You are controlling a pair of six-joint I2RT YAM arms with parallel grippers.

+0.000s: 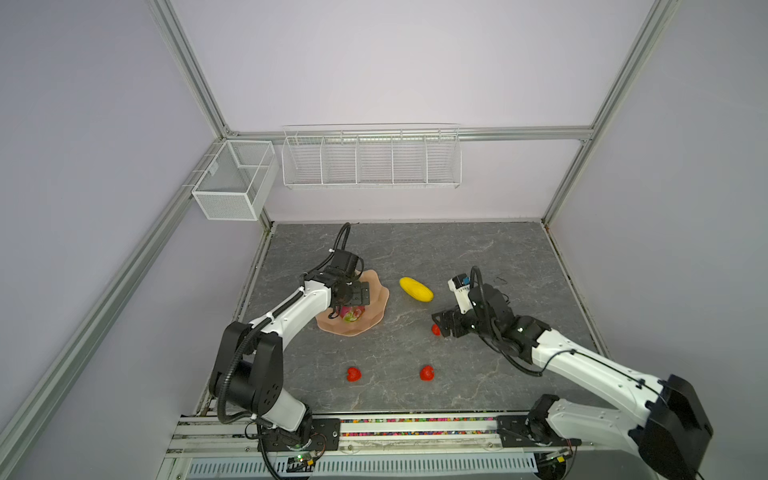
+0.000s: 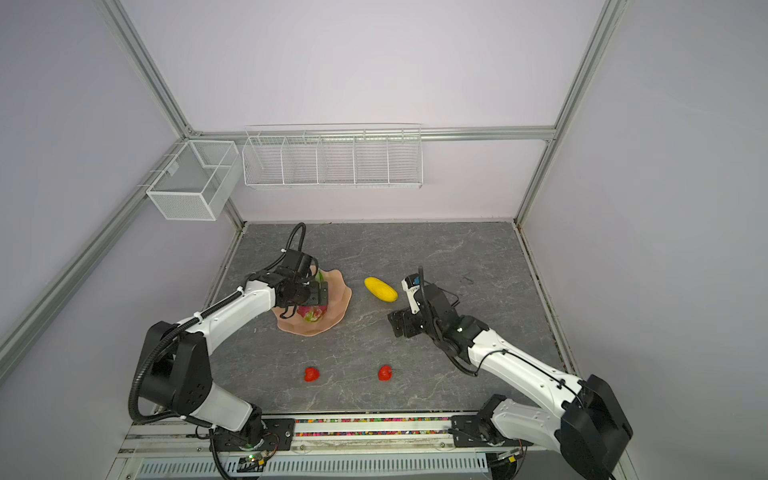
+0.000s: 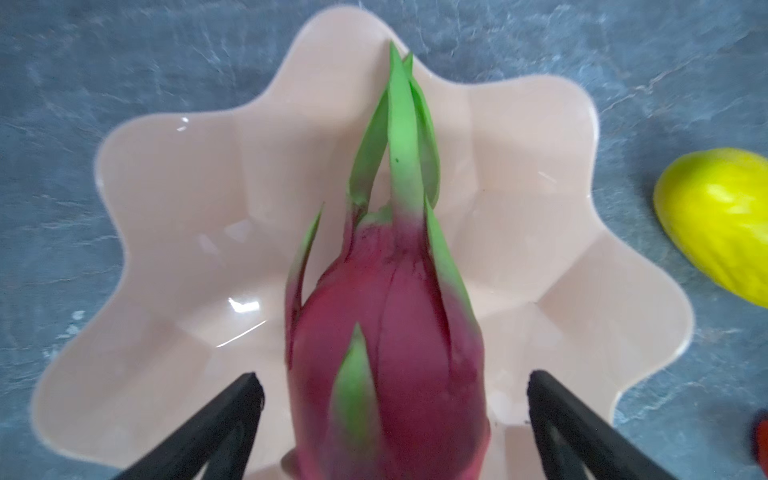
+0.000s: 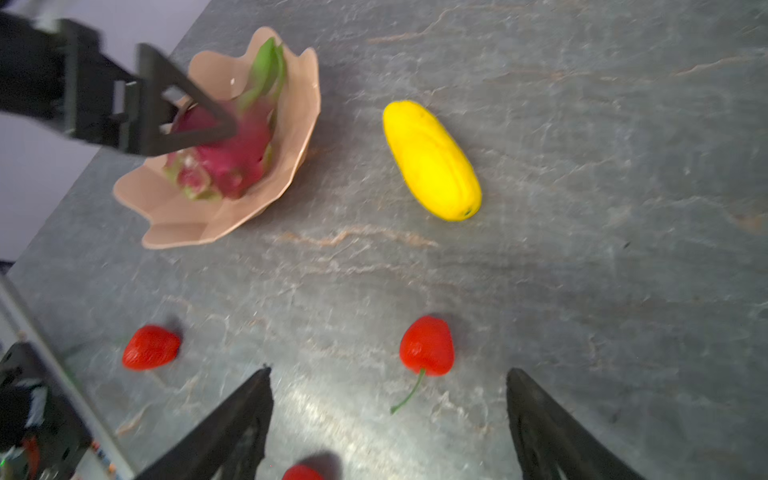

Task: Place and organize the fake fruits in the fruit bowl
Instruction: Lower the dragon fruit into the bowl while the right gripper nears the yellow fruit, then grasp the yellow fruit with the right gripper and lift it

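The peach-pink fruit bowl [image 1: 376,316] [image 2: 338,307] [image 3: 166,199] [image 4: 299,124] sits left of the table's middle. The magenta dragon fruit [image 1: 352,314] [image 2: 314,313] [image 3: 395,324] [image 4: 232,153] lies inside it. My left gripper [image 3: 392,380] is open, its fingers apart on either side of the dragon fruit without touching it. The yellow ribbed fruit [image 1: 416,289] [image 2: 380,289] [image 4: 432,160] lies on the table right of the bowl. Two red fruits [image 1: 354,374] [image 1: 427,373] rest near the front. A third red fruit [image 1: 435,329] [image 4: 301,473] lies under my open, empty right gripper [image 1: 439,325] [image 4: 390,370].
White wire baskets hang on the back wall [image 1: 371,160] and the left corner [image 1: 235,178]. Aluminium frame posts border the stone tabletop [image 1: 478,257]. The arms' mounting rail [image 1: 415,426] runs along the front edge.
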